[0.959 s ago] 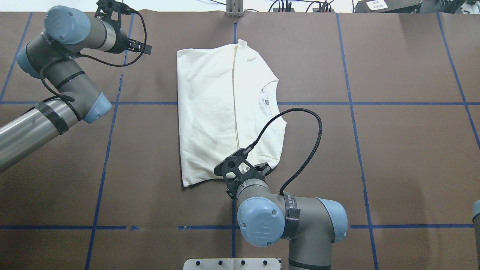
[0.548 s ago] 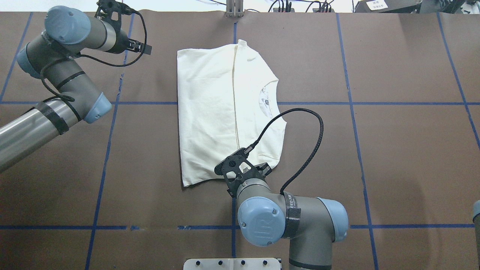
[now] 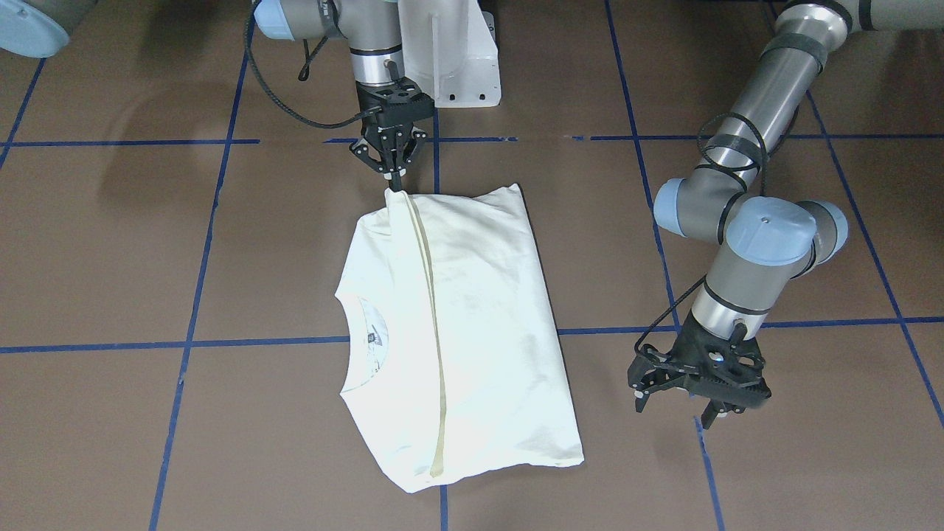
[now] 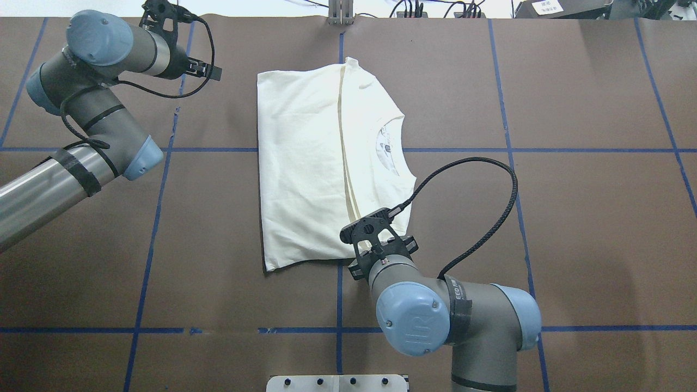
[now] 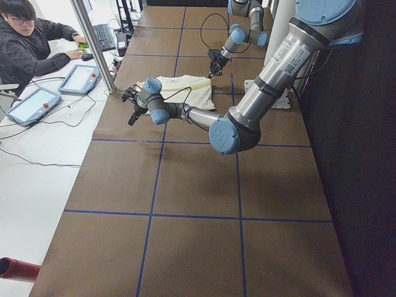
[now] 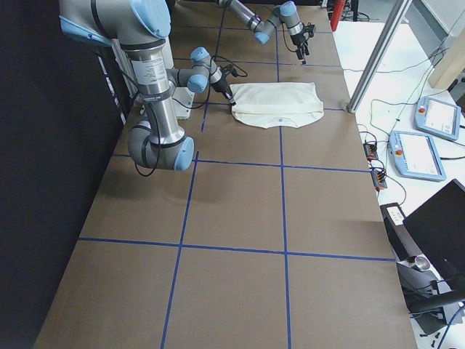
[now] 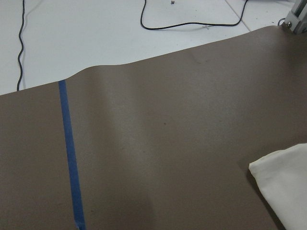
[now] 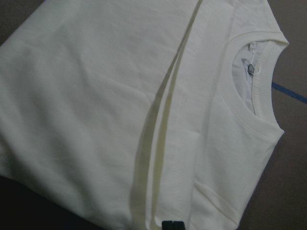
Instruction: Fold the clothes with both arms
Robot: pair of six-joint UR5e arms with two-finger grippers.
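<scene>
The cream-white T-shirt [image 4: 305,163] is being shown folded lengthwise and lying flat on the brown table [image 4: 572,228], around its middle, over a crossing of the blue tape lines [image 4: 544,149]. Its ribbed collar [image 3: 360,333] is being turned toward the robot's right side, and a long pale fold edge [image 3: 434,346] is running down the cloth from the near end to the far end. A small label [image 8: 250,71] is being seen inside the neck opening.

The near end of the shirt, the one closest to the robot's base, is being pinched by the right gripper [image 3: 395,183]: its fingers are being pressed together on the cloth just where the fold edge ends. In the right wrist view the dark fingertips [image 8: 172,225] are touching the cloth. The right arm [image 4: 468,321] is reaching in from the near edge.

The left gripper [image 3: 675,411] is being held above bare table on the robot's left of the shirt, beside its far corner and apart from it, with its fingers spread and nothing between them. The left arm [image 4: 87,114] is bent at the table's left side.
</scene>
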